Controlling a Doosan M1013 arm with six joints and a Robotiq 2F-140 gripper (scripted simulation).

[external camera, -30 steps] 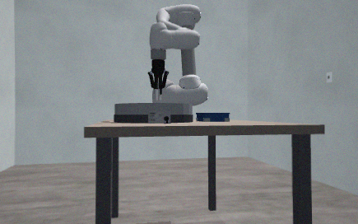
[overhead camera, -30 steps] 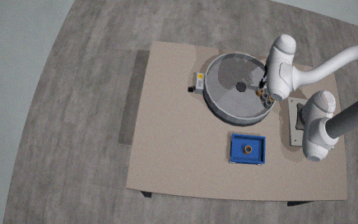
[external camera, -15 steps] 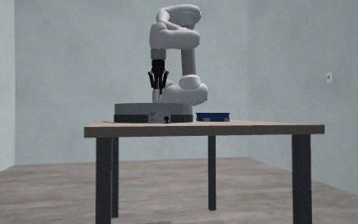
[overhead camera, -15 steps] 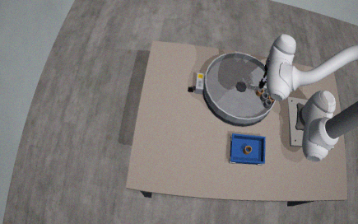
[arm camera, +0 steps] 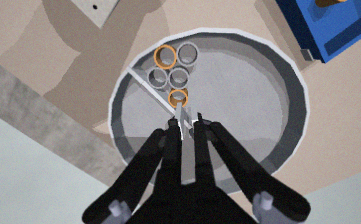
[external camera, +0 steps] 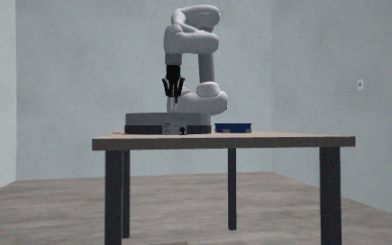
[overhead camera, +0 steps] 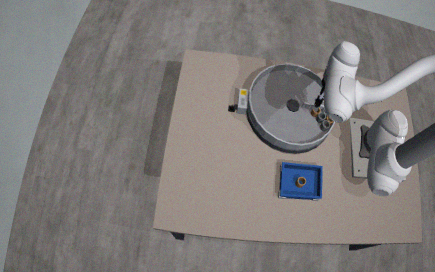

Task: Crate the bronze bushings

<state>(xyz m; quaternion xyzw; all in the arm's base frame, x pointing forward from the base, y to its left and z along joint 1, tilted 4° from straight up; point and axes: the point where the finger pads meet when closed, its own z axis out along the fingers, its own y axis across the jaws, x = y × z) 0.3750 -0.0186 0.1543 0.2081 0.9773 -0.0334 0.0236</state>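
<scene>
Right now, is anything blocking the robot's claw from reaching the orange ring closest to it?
Nothing visible does. In the wrist view the gripper hangs right over the nearest bronze bushing on the turning table. Steel bushings crowd close behind it, and a thin divider wall runs beside it, but none lie between.

Pale blue-grey walls (external camera: 68, 68) enclose the room, one carrying a small white wall plate (external camera: 360, 84) (too small to tell what kind). The floor (external camera: 181, 203) is grey-brown wood plank. A tan-topped counter (external camera: 222, 140) stands on dark square legs (external camera: 113, 194) under soft, even light
</scene>
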